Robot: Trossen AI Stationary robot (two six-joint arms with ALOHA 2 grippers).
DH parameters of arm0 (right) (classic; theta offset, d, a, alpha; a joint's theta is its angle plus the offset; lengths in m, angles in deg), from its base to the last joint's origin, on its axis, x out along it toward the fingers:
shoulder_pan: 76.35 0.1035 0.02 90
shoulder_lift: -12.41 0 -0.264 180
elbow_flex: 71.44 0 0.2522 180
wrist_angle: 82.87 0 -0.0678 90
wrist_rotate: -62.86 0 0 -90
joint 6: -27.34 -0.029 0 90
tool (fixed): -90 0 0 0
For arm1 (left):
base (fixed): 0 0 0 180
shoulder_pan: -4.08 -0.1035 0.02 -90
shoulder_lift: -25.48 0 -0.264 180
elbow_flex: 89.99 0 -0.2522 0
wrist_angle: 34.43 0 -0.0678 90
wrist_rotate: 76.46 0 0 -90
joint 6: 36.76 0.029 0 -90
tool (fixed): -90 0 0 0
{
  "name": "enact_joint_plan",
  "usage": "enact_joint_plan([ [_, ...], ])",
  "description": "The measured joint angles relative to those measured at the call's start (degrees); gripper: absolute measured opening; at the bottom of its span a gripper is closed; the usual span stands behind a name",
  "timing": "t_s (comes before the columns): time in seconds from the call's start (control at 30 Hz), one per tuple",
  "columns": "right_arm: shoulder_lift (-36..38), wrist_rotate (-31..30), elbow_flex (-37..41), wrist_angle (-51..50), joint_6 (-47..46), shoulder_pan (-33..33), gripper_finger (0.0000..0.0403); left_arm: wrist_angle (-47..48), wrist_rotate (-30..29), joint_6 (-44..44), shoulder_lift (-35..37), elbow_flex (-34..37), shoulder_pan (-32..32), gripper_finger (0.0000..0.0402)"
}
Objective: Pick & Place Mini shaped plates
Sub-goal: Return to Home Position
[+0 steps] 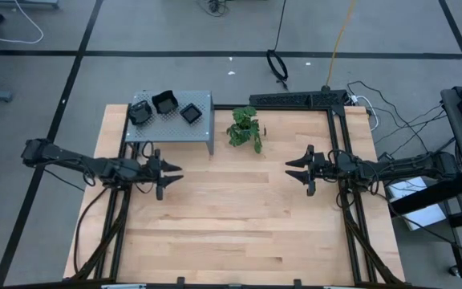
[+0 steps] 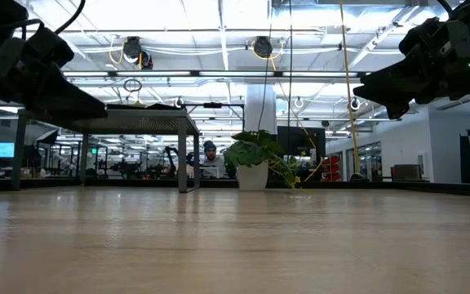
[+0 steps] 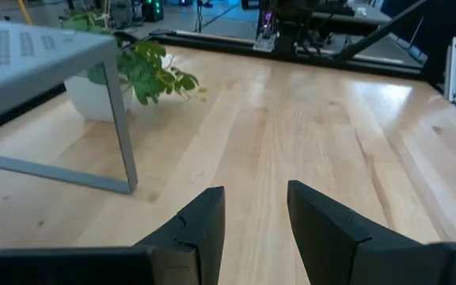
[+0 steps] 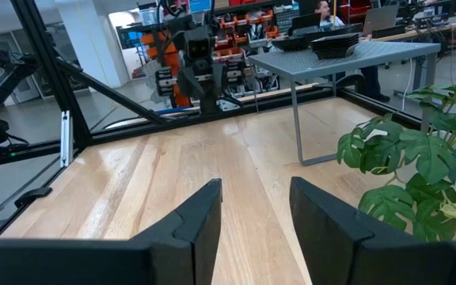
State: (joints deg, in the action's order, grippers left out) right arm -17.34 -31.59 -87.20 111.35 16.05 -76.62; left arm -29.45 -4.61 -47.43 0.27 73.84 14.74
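All the plates [image 1: 165, 103] sit on the shelf [image 1: 175, 128] beyond the left end effector [image 1: 173, 173]. It and the right end effector [image 1: 292, 170] hang open, empty. Job looks done.

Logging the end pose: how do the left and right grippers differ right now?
The left gripper hangs close in front of the shelf, pointing rightward. The right gripper hangs on the opposite side, pointing leftward, with no shelf near it. Both are open, empty and clear of the table.
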Motion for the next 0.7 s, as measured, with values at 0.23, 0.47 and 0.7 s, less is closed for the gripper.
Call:
enact_joint_plan([
  [0.23, 1.09, 0.0, 0.01, -0.46, 0.0, -0.01, 0.0141, 0.04, 0.0, -0.37, 0.0, 0.4, 0.0, 0.0141],
  [0.47, 6.92, 0.0, 0.01, -0.61, 0.0, -0.01, 0.0141, 0.11, -0.01, -0.04, 0.0, 0.4, 0.0, 0.0141],
  [0.7, 13.53, 0.0, 0.01, -0.61, 0.0, -0.02, 0.0141, 0.28, 0.0, 0.03, -0.01, 0.39, 0.0, 0.0141],
])
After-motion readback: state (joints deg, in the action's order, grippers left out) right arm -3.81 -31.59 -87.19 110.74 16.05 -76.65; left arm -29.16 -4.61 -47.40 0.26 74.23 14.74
